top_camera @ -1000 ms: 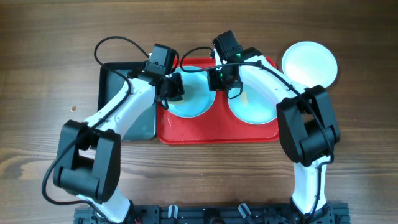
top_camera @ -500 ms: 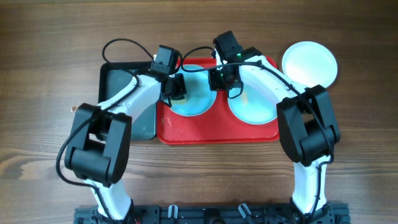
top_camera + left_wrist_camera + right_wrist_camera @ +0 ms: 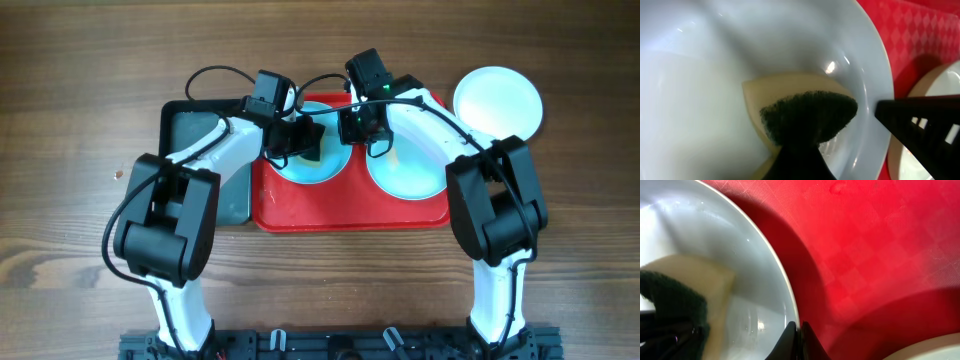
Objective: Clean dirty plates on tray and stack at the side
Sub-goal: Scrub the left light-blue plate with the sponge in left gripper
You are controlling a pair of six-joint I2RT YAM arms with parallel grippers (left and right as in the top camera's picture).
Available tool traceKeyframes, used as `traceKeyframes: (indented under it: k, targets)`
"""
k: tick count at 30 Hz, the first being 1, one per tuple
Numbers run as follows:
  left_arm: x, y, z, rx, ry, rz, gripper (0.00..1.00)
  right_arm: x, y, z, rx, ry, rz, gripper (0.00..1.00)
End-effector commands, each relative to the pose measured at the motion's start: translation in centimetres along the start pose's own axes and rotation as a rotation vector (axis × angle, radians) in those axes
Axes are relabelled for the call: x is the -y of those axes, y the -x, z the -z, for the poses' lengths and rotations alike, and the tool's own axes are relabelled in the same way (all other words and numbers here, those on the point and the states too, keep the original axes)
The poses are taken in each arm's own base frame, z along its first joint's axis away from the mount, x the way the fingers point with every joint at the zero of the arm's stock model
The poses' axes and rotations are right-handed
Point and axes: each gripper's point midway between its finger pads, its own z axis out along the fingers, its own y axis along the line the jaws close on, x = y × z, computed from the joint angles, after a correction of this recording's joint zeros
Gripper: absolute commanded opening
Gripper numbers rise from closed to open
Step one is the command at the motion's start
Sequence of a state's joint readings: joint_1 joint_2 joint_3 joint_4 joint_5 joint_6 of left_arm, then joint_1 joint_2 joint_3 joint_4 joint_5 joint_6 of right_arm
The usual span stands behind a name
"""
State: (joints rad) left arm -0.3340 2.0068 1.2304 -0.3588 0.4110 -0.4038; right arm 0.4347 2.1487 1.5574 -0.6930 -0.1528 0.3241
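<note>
Turquoise plate (image 3: 300, 172): sits left on red tray (image 3: 330, 210). Rim pinched by right gripper (image 3: 799, 332); sponge (image 3: 805, 112) clamped in left gripper (image 3: 300, 140), pressed inside. Risk: glossy rim slipping under scrubbing, sliding against 2nd plate (image 3: 405, 170). 1 white plate (image 3: 498, 100) apart on worktop (image 3: 80, 100).

I count two turquoise plates (image 3: 300, 174) (image 3: 405, 168) and one white plate (image 3: 498, 102). Two trays lie before me, one red tray (image 3: 300, 208) and one black tray (image 3: 190, 140). One sponge (image 3: 805, 112).

Even bright light; wrist views blurred, glare spots.
</note>
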Motion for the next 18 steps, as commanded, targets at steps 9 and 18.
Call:
traceKeyframes:
  k: [9,18]
  targets:
    - [0.2,2.4,8.4,0.176,0.144,-0.060,0.04,-0.7,-0.3,-1.1,-0.005,0.026,0.099,0.40]
    - [-2.3,1.3,5.7,0.139,0.229,-0.023,0.04,-0.7,-0.2,-1.1,-0.002,0.027,0.101,0.04]
